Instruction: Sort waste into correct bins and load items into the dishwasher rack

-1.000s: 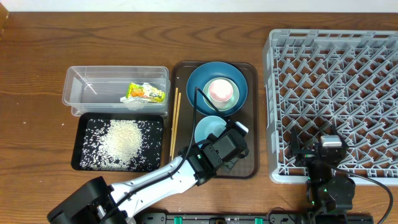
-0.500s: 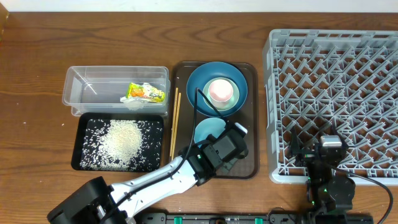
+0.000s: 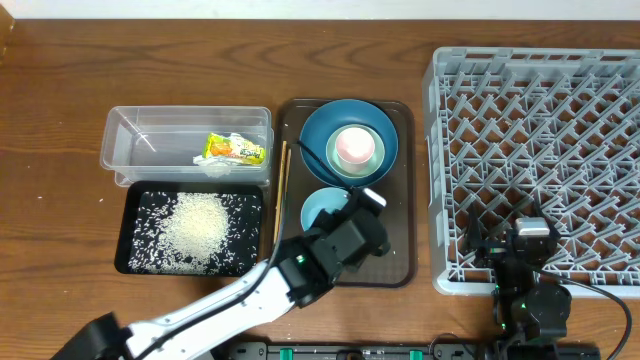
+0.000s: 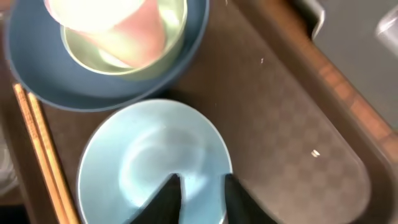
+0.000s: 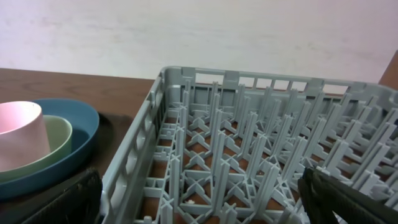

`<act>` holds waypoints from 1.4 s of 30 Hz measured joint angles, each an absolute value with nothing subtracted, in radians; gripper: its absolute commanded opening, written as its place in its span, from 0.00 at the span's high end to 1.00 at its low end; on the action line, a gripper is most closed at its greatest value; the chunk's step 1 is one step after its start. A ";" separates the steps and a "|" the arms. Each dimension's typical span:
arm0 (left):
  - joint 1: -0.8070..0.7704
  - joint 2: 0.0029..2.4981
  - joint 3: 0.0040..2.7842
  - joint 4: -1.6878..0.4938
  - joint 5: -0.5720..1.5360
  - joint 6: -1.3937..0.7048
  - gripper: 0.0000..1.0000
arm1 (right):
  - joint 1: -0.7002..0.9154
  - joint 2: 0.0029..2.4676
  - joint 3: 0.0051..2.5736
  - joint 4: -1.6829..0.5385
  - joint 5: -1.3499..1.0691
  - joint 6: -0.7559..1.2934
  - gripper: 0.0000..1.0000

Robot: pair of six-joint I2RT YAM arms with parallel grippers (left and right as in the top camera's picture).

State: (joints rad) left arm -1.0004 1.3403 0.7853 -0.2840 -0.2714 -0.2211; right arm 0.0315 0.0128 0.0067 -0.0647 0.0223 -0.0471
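Observation:
My left gripper (image 3: 358,218) sits over the brown serving tray, its fingers (image 4: 200,190) opening above the right rim of the small light blue bowl (image 3: 322,212) (image 4: 146,165). Beyond it the dark blue bowl (image 3: 378,160) (image 4: 37,74) holds the pale green bowl (image 4: 175,37) and pink cup (image 3: 354,146) (image 4: 118,18). Wooden chopsticks (image 3: 281,180) (image 4: 43,158) lie along the tray's left side. The yellow-green wrapper (image 3: 235,149) lies in the clear tub (image 3: 150,135). Rice (image 3: 197,222) fills the black tray (image 3: 135,262). My right gripper (image 3: 527,252) (image 5: 199,186) is open at the grey rack's (image 3: 540,150) (image 5: 249,124) front edge. I see no tissue.
The brown serving tray (image 3: 398,255) (image 4: 298,124) lies between the bins and the rack. A few stray rice grains (image 3: 100,199) lie on the wooden table left of the black tray.
My left gripper has moved left and a little back, up off the light blue bowl's rim. The bowl has shifted slightly left. The right arm has not moved.

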 measured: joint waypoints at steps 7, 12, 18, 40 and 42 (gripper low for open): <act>-0.973 1.234 0.785 -0.282 -0.276 -0.229 0.69 | 0.031 0.013 0.007 -0.027 0.068 -0.081 0.01; -0.838 1.183 0.812 -0.288 -0.228 -0.282 0.66 | 0.031 0.013 0.007 0.063 -0.009 -0.118 0.01; -0.625 1.229 0.930 -0.288 -0.088 -0.354 0.57 | 0.031 0.034 0.072 -0.037 -0.054 -0.136 0.01; -0.539 1.575 1.126 -0.300 0.088 -0.371 0.56 | 0.031 1.144 1.285 -0.810 -0.288 -0.132 0.01; -0.539 1.592 1.126 -0.297 0.091 -0.371 0.56 | 0.031 1.187 1.288 -0.818 -0.348 -0.118 0.01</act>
